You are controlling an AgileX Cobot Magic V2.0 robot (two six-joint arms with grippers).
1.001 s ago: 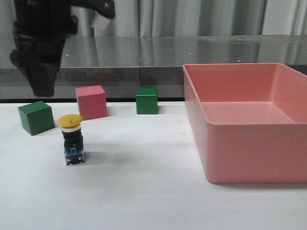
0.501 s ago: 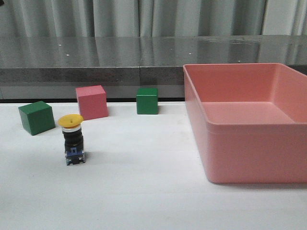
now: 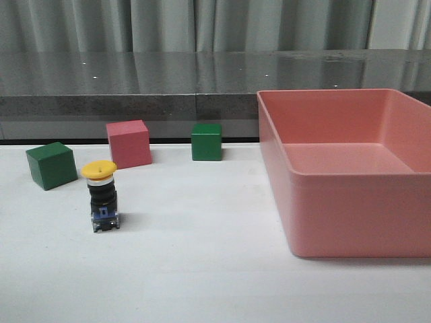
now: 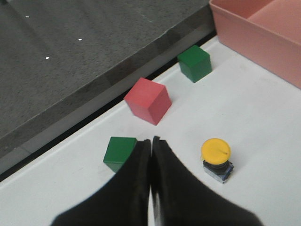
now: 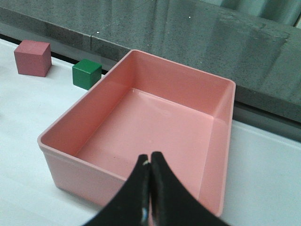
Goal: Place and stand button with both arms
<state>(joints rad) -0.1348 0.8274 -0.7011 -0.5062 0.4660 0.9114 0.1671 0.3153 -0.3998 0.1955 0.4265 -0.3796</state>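
The button (image 3: 102, 195) stands upright on the white table at the left, yellow cap up, blue-grey base down. It also shows in the left wrist view (image 4: 216, 157), free of any grip. My left gripper (image 4: 151, 140) is shut and empty, high above the table, between the button and a green cube (image 4: 119, 151). My right gripper (image 5: 150, 156) is shut and empty, above the near wall of the pink bin (image 5: 141, 122). Neither arm shows in the front view.
A pink cube (image 3: 128, 142) and two green cubes (image 3: 51, 164) (image 3: 206, 141) sit behind the button. The large pink bin (image 3: 350, 208) fills the table's right side. A dark counter edge (image 3: 135, 104) runs along the back.
Earlier the left arm hung at the upper left of the front view; it has since lifted out of that view. The button and cubes have not moved.
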